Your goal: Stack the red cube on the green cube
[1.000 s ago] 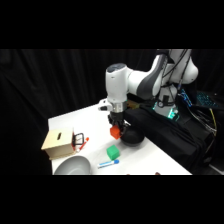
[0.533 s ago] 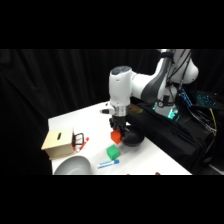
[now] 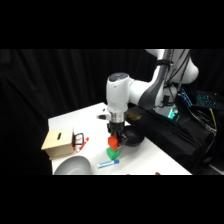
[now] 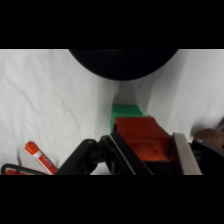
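Note:
My gripper [image 3: 114,138] is shut on the red cube [image 3: 114,143], which hangs just above the green cube [image 3: 112,153] near the table's front. In the wrist view the red cube [image 4: 141,141] sits clamped between my fingers [image 4: 183,154], and the green cube [image 4: 124,110] shows right behind it, partly covered. Whether the two cubes touch I cannot tell.
A black bowl [image 3: 132,136] stands just right of the cubes and fills the top of the wrist view [image 4: 123,62]. A blue-and-white pen [image 3: 107,163] lies in front. A wooden box [image 3: 58,142], a thin red stick [image 4: 40,156] and a white bowl [image 3: 72,165] are at the left.
The arm has carried the red cube leftward and forward, from beside the black bowl to directly over the green cube, and lower.

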